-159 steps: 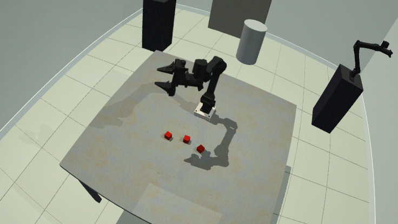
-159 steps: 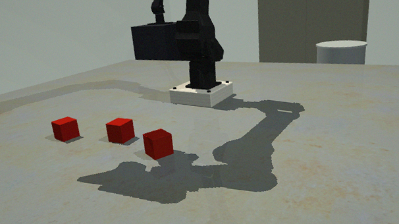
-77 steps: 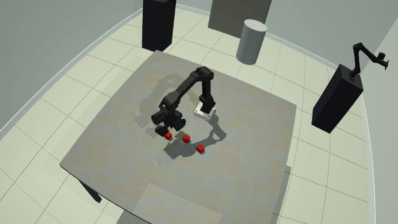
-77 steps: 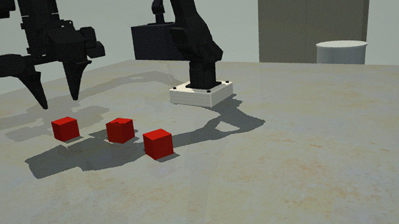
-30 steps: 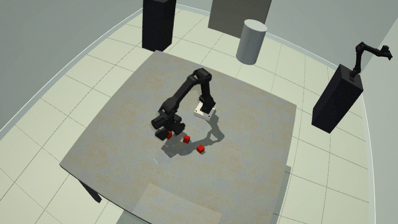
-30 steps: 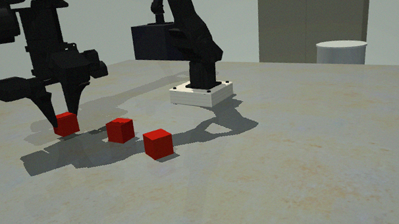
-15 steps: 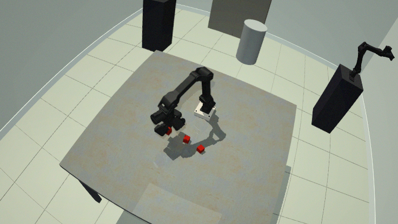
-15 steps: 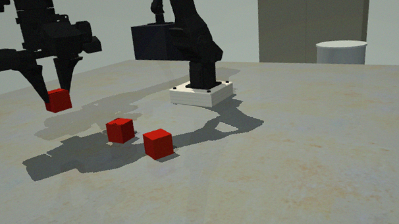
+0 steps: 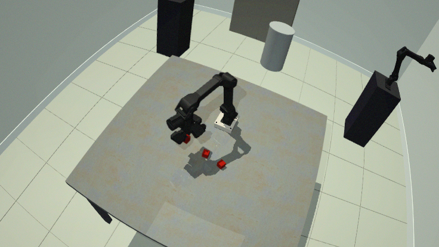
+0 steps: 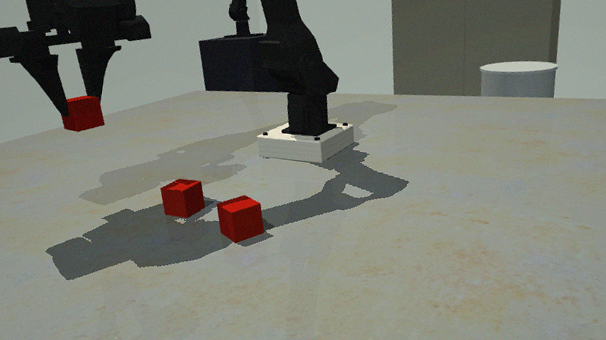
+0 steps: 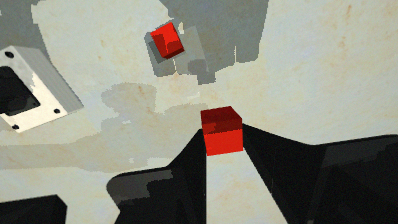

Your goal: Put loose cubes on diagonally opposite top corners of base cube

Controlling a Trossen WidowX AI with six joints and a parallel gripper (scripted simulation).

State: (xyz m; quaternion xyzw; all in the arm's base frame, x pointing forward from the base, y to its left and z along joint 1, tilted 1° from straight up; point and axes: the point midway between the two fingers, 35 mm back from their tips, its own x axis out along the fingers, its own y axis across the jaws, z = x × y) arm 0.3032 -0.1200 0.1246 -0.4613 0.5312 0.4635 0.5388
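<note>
Pale tiles cover the floor (image 9: 92, 79) around my worktop (image 9: 276, 147), and a grey drum (image 9: 277, 46) and dark boxes (image 9: 371, 107) stand further off. My jaws (image 10: 78, 104) are pinching one red cube (image 10: 83, 113) at their tips, and in the side view it hangs in the air, clear of the worktop. It looks close to level, with one flat side against each finger. Two more red cubes sit on the worktop, near each other but not touching: the middle cube (image 10: 182, 196) and the far cube (image 10: 240, 218). I cannot tell from the look which of these two is the fixed base, since all three are the same red and about the same size. The middle one is nearer to my jaws, so I guess it is the base. From the jaws, both lie off to the right in the side view; in the wrist view one of them (image 11: 167, 40) shows ahead of the cube I hold (image 11: 222, 131). My next move should carry the held cube that way, staying high, then lower it over one top corner. I must keep it flat and not bump the base.
</note>
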